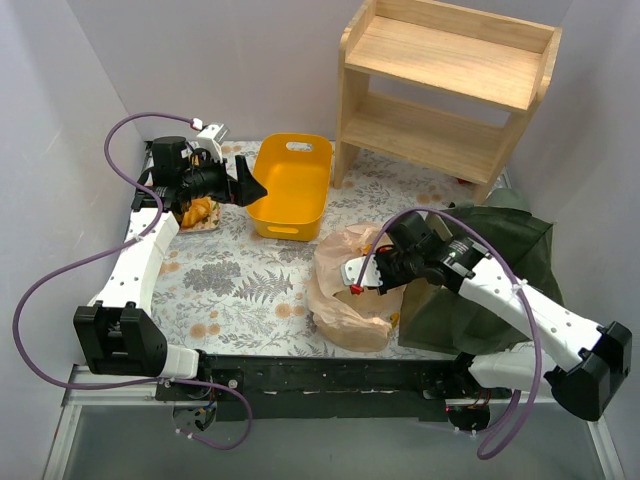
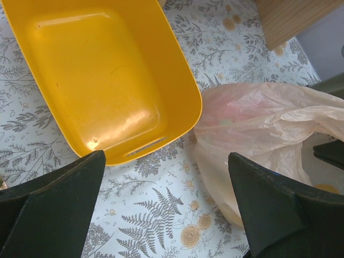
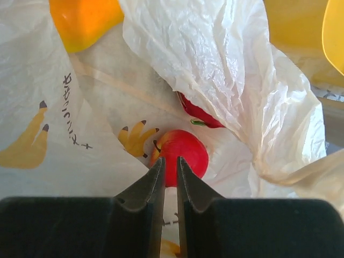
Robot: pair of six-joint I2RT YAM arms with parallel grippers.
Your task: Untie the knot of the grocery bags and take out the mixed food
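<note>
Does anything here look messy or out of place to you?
Mildly. The thin tan plastic bag lies crumpled and gaping on the flower-patterned table, the dark green fabric tote slumps beside it, and the yellow plastic tub sits empty. Nothing looks spilled or broken.

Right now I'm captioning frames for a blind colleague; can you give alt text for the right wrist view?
The right gripper, jaws a narrow slit apart, points at a small round red fruit inside the opened tan plastic bag. White packaging printed with bananas surrounds it; an orange item sits at upper left.
</note>
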